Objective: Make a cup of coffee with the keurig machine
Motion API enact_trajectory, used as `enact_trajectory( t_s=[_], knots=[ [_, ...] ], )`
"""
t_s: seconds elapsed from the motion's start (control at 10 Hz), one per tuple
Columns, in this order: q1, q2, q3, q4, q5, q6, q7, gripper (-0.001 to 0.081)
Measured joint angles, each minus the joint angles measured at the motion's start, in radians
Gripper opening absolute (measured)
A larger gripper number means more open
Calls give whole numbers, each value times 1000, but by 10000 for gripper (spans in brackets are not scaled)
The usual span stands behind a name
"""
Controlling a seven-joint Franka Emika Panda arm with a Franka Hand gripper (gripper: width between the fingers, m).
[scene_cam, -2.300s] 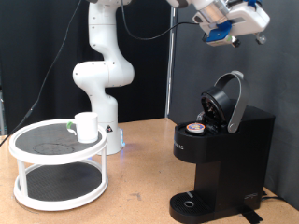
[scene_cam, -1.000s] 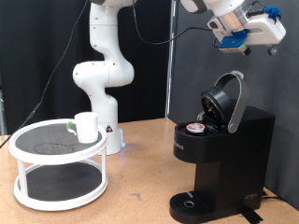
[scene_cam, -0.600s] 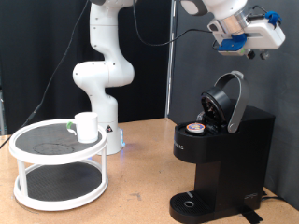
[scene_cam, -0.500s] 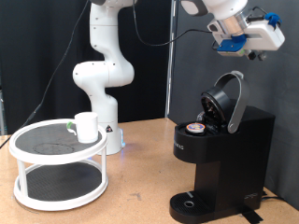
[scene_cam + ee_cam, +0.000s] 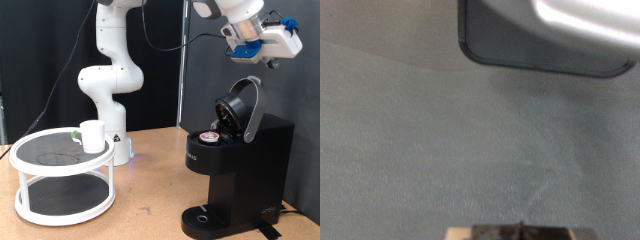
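The keurig machine (image 5: 245, 165) stands at the exterior view's right with its rounded lid (image 5: 241, 108) hinged up. A small pod with a reddish top (image 5: 210, 137) sits in its chamber. The cup (image 5: 92, 135), a white mug, rests on the top tier of a round white rack at the left. My gripper (image 5: 256, 50) hangs in the air above the raised lid, not touching it, with nothing seen in it. The wrist view shows the fingertips at its bottom edge, and the lid's dark, silver-faced edge (image 5: 545, 40) over a grey surface.
The white two-tier rack (image 5: 60, 185) takes up the exterior view's lower left. The robot's white base (image 5: 108, 85) stands behind it on the wooden table (image 5: 150, 205). A thin vertical pole (image 5: 183, 70) rises just left of the machine, against a dark backdrop.
The gripper has swung to the exterior view's right and come down a little towards the open lid. The machine, pod and cup have not moved.
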Motion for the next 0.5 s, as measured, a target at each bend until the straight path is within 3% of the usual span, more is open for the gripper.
enact_trajectory(
  t_s=[0.5],
  knots=[
    [-13, 0, -13, -35, -7, -2, -17, 5]
  ],
)
